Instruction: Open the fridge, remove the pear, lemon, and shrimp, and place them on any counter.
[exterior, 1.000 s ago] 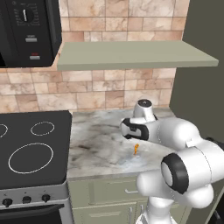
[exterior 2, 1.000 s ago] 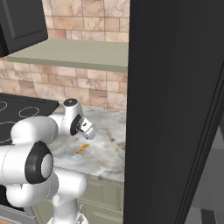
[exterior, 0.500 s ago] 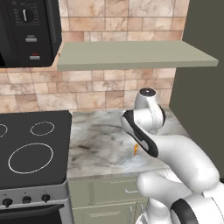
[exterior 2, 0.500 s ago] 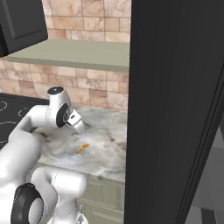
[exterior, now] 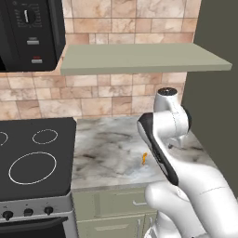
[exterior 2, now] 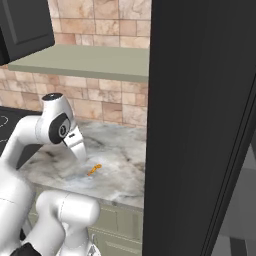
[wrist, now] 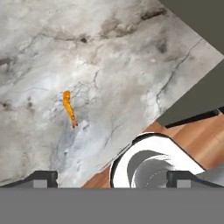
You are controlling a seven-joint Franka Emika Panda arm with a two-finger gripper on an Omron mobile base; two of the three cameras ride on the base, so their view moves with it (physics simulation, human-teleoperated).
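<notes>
Fingers (wrist: pixel 43 177) spread wide, hand above shrimp (wrist: pixel 68 107) on counter (wrist: pixel 131 65)

The bench (exterior: pixel 107 148) lies open on every side of the shrimp (exterior: pixel 144 159). A shelf (exterior: pixel 139 58) overhangs at 12 o'clock, the fridge (exterior 2: pixel 200 125) walls 3 o'clock, and the stovetop (exterior: pixel 32 158) borders 9 o'clock.

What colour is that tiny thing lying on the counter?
Orange: the shrimp, clearest in the hand view.
</notes>
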